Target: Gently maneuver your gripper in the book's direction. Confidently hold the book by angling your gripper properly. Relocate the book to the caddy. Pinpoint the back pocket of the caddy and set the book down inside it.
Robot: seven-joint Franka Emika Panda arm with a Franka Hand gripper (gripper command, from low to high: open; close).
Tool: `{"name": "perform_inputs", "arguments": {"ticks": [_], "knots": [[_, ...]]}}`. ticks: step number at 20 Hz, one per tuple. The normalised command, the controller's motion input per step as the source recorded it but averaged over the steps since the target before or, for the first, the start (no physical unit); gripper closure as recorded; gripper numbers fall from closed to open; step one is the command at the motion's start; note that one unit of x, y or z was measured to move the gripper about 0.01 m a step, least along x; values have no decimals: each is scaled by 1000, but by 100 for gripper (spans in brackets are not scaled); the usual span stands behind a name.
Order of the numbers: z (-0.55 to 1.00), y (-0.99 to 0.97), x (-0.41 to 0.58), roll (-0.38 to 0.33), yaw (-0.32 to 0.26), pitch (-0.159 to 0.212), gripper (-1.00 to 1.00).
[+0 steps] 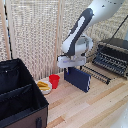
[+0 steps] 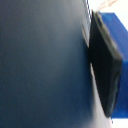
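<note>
Your gripper [image 1: 71, 65] is clamped on the book's [image 1: 77, 78] top edge; the book stands upright on the table.

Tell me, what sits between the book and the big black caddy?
In the exterior view, a red cup and a plate sit between the book and caddy.

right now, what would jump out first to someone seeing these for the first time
The white gripper holds a dark navy book upright on the wooden table, just to the exterior view's right of a red cup. A big black caddy with inner dividers fills the lower left of the exterior view, well apart from the book.
</note>
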Motion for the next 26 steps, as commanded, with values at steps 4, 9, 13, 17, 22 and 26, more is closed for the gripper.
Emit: {"name": "perform_inputs", "arguments": {"ticks": [4,9,13,17,22,26], "knots": [[568,0,401,-7,-245,19,100],[857,-1,502,27,-142,87,100],[897,0,563,21,-96,93,100],[882,14,461,28,-106,99,100],[822,131,63,54,-229,9,100],[767,159,0,62,-237,0,100]]}}
